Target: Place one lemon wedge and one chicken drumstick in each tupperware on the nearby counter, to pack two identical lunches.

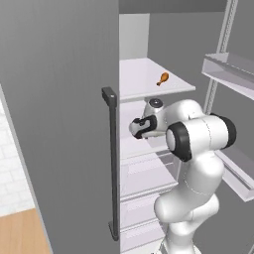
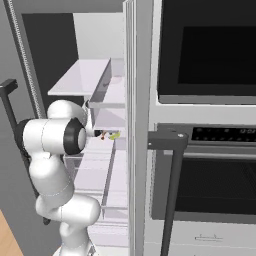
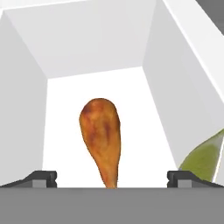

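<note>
Between wide-open, empty gripper (image 3: 111, 177) tips lies a glossy orange-brown drumstick (image 3: 102, 135).

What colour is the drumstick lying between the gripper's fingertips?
Orange-brown with darker patches, clearest in the hand view: drumstick.

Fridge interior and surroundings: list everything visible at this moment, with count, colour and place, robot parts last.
drumstick: one, orange-brown, lying on the white fridge shelf straight ahead of the gripper, narrow end toward the camera
second drumstick: one, orange-brown, on the upper shelf
lemon wedge: one, yellow-green, at the right of the hand view, beside the near drumstick
fridge door: one, grey, swung open on the left, with a dark vertical handle
door bins: pale grey, on the open right-hand door
oven: dark glass fronts in a grey column, right of the fridge
gripper: one, dark fingertips wide apart, open, holding nothing
arm: one, white with dark joints, reaching into the fridge
</note>
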You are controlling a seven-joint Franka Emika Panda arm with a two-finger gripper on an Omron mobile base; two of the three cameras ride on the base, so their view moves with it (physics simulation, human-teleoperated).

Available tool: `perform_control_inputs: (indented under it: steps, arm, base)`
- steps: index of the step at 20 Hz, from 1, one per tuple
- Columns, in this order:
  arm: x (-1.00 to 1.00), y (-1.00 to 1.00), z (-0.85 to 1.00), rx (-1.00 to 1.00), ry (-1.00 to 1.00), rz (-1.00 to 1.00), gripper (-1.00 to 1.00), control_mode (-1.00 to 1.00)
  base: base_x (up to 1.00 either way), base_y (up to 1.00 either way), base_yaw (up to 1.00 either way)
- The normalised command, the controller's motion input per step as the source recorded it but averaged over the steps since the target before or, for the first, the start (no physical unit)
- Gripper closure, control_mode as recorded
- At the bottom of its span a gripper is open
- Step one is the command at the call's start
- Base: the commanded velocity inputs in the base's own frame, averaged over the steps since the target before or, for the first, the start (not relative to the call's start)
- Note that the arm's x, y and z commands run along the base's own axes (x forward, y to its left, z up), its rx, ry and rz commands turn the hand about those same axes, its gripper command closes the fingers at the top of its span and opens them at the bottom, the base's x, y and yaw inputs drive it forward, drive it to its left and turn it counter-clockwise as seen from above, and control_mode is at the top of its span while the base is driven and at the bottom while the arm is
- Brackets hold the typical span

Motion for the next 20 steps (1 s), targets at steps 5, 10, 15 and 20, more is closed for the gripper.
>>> perform_control_inputs:
  steps: [5, 10, 15, 20]
  arm:
    - [0.37, 0.0, -0.17, 0.0, -0.01, 0.0, -1.0, -1.0]
    - [0.26, 0.0, -0.39, 0.0, 0.0, 0.0, -1.0, -1.0]
    - [0.17, 0.05, -0.43, 0.0, 0.0, 0.0, 1.0, -1.0]
    - [-0.14, 0.04, -0.77, 0.0, -0.05, 0.0, 1.0, -1.0]
  base:
    - [0.0, 0.0, 0.0]
    - [0.0, 0.0, 0.0]
    - [0.0, 0.0, 0.0]
    - [0.0, 0.0, 0.0]
